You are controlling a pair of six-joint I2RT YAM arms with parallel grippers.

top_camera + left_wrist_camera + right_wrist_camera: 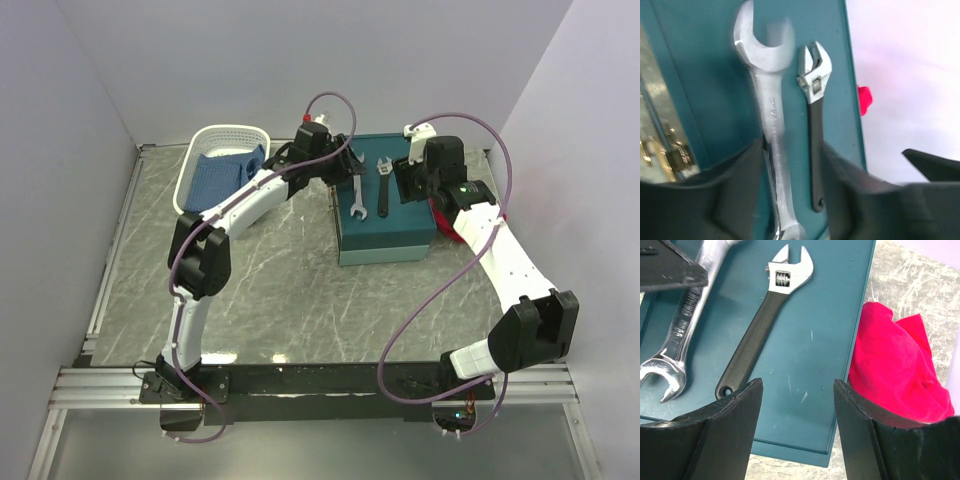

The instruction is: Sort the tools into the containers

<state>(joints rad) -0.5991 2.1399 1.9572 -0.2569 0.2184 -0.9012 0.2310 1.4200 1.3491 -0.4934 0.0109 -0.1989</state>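
Teal box (395,218), silver spanner (680,335), black-handled wrench (747,357), red cloth (895,370), blue cloth (218,178), white basket (235,133), grey table (290,300) — pale-veined.

From above, soft, even light falls on the teal box (400,215), bright without glare, and the shadows around the box are faint. In the left wrist view the box lid is blurred, the spanner (771,115) on it is smeared, and the wall beyond the box is washed out to pinkish white. The right wrist view is sharp: the wrench (762,322) on the lid is crisp, the spanner beside it glints, and the red cloth (895,365) beside the box looks vivid.
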